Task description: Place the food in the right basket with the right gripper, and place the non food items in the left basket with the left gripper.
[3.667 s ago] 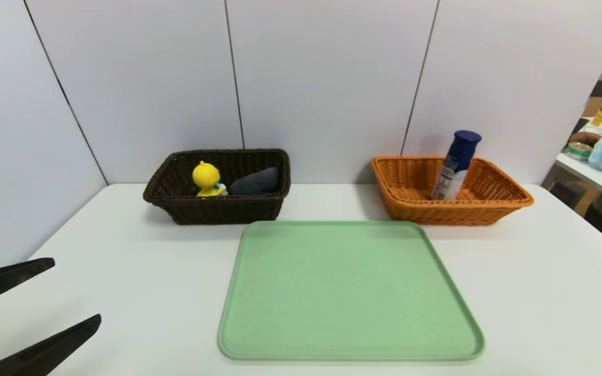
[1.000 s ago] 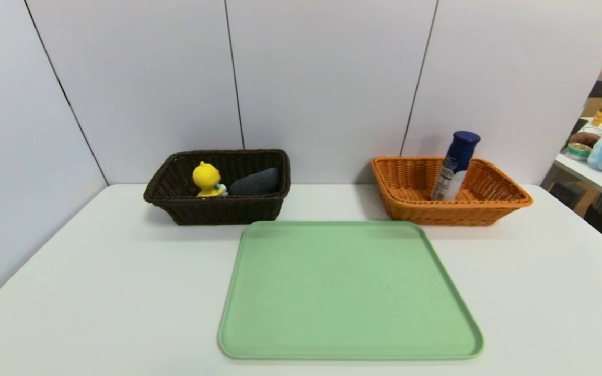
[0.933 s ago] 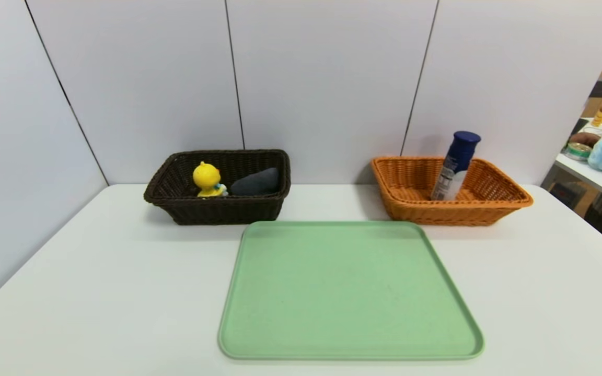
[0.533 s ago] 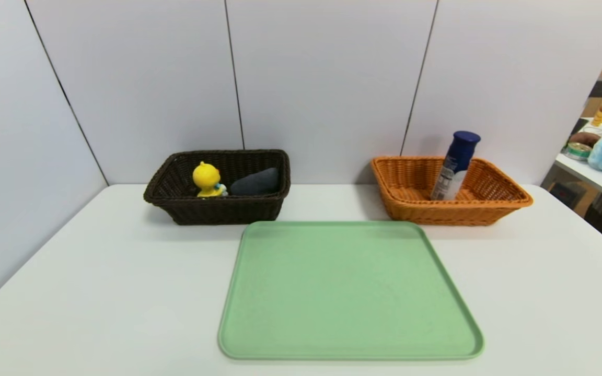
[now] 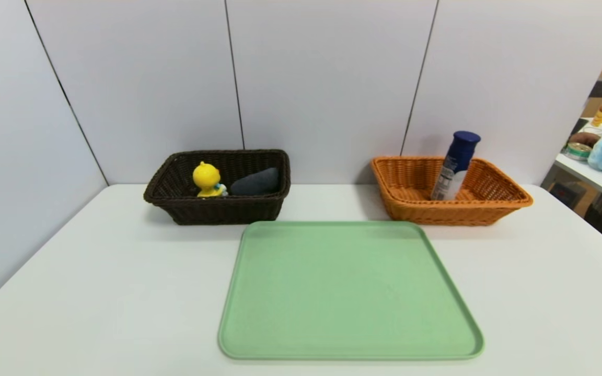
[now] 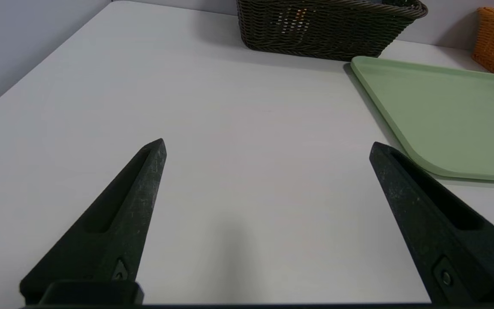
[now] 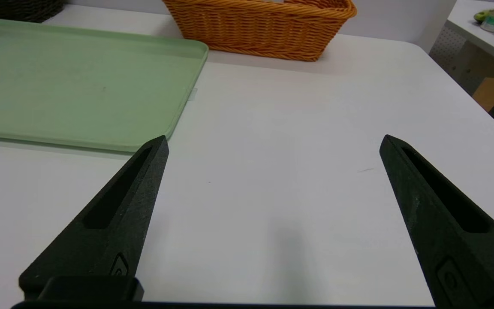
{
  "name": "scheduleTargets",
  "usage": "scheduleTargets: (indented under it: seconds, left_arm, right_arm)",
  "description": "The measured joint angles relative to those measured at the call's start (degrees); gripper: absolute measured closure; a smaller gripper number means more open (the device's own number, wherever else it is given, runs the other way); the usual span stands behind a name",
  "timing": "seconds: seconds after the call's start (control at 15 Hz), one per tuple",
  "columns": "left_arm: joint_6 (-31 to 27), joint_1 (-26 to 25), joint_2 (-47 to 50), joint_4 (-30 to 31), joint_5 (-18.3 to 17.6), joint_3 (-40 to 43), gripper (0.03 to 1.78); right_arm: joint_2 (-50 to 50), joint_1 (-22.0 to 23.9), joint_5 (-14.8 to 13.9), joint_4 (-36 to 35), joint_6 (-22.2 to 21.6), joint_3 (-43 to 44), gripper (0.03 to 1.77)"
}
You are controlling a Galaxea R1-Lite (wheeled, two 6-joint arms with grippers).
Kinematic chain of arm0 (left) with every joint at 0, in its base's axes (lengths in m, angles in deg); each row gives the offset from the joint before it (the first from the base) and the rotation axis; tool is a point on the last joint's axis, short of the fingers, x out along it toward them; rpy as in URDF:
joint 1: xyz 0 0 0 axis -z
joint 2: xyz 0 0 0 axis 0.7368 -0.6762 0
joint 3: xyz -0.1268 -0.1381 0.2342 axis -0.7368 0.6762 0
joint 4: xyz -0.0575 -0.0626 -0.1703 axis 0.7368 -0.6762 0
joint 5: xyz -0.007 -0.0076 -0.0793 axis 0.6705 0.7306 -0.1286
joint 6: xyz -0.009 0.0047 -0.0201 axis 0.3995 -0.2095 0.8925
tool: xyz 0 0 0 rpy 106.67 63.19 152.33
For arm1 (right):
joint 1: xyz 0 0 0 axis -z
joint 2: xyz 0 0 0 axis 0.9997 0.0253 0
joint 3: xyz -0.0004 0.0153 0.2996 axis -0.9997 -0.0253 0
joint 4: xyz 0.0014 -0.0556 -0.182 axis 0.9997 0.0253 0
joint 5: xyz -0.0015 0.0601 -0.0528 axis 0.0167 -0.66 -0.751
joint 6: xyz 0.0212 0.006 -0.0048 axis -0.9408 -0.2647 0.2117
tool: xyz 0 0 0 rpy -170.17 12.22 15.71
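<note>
The left gripper (image 6: 266, 146) hangs over bare white table (image 5: 97, 292), prongs spread wide, holding nothing; the right gripper (image 7: 272, 143) is the same. Neither appears in the head view. A green tray (image 5: 350, 290) fills that frame's lower centre. At upper left, the dark basket (image 5: 217, 209) holds a yellow duck toy (image 5: 206, 179), upright, and a grey oval lump (image 5: 255, 181) lying crosswise. At upper right, the orange basket (image 5: 452, 211) holds a blue-capped bottle (image 5: 455, 166), standing on end, leaning slightly right.
</note>
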Motion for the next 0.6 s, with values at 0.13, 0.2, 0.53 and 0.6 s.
scheduleTargets:
  seconds: [0.13, 0.2, 0.53, 0.6]
  left_arm:
    - [0.7, 0.0, 0.0, 0.1, 0.2, 0.2, 0.12]
    - [0.6, 0.0, 0.0, 0.1, 0.3, 0.2, 0.12]
    - [-9.7, 0.0, 0.0, 0.4, 2.6, 0.3, 0.12]
    - [-13.8, 0.0, 0.0, -0.3, 2.0, 0.3, 0.12]
  right_arm:
    - [0.0, 0.0, -0.1, 0.0, -0.1, 0.0, 0.1]
    - [0.0, 0.0, -0.1, -0.1, -0.1, 0.0, 0.1]
    - [0.0, 0.0, -0.1, 0.0, -0.1, 0.0, 0.1]
    - [0.0, 0.0, -0.1, 0.0, -0.1, 0.0, 0.1]
